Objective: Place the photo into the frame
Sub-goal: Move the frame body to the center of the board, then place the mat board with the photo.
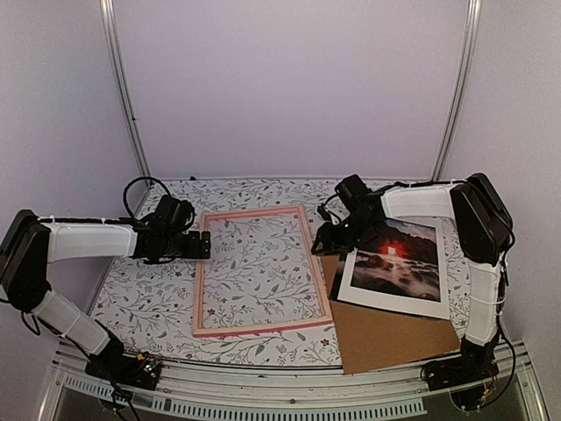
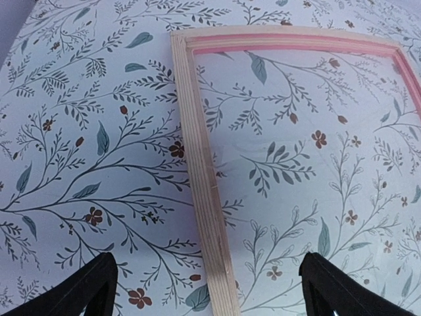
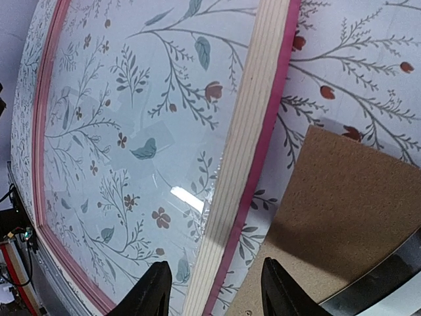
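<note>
Left pincer (image 2: 207,260) spread, right pincer (image 3: 216,263) spread over frame (image 3: 243,131), photo (image 1: 394,259) whole only overhead.

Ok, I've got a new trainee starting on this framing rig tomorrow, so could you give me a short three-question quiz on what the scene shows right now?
1. True or false: the photo already lies inside the frame.
2. What lies partly under the photo? A) a brown board B) a white towel C) a metal tray
3. Which rail of the frame runs between the fingers of the left gripper?
Key: 1 false, it lies to the right of the frame; 2 A; 3 the left rail.
</note>
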`<state>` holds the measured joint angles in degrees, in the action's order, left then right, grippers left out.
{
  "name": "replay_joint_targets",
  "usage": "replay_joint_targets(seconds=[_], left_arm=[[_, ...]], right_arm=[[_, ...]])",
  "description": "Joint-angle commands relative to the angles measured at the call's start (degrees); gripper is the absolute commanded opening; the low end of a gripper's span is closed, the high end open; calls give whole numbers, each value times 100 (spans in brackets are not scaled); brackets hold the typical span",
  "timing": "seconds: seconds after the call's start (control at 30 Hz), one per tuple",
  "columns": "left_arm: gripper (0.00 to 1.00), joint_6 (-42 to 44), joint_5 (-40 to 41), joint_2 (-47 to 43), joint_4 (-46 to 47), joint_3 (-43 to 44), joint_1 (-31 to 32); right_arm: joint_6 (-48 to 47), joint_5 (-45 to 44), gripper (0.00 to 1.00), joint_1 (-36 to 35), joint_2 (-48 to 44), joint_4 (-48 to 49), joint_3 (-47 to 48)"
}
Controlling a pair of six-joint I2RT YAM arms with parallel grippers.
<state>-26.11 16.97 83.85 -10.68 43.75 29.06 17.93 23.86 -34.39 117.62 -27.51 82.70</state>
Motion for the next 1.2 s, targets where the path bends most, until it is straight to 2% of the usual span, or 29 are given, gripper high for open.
replay_joint_targets(seconds=[0.0,0.43,0.5,0.6,0.73,0.9,1.03,1.17], left_arm=[[100,179,-250,-136,16,-93,-146],[100,381,-1100,-320,482,-202,-295],[100,399,-1316,-361,556,-179,-289],[100,386,-1780,-432,682,-133,-288],[100,310,-2225,-522,855,-88,-226],[100,367,-2102,-507,879,3,55],[100,390,-2088,-432,1077,64,393],[100,431,-2034,-223,1273,267,770]], right_arm=[[23,213,49,-202,-266,357,-271],[125,749,49,-901,-416,811,-678],[31,619,49,-954,-498,726,-682],[0,-197,50,-877,-755,510,-823],[164,-898,50,-173,-1294,330,-1339],[221,-1668,50,1022,-2310,333,-2252],[111,-1907,50,2140,-2992,356,-2786],[94,-1806,51,3183,-3303,619,-3196]])
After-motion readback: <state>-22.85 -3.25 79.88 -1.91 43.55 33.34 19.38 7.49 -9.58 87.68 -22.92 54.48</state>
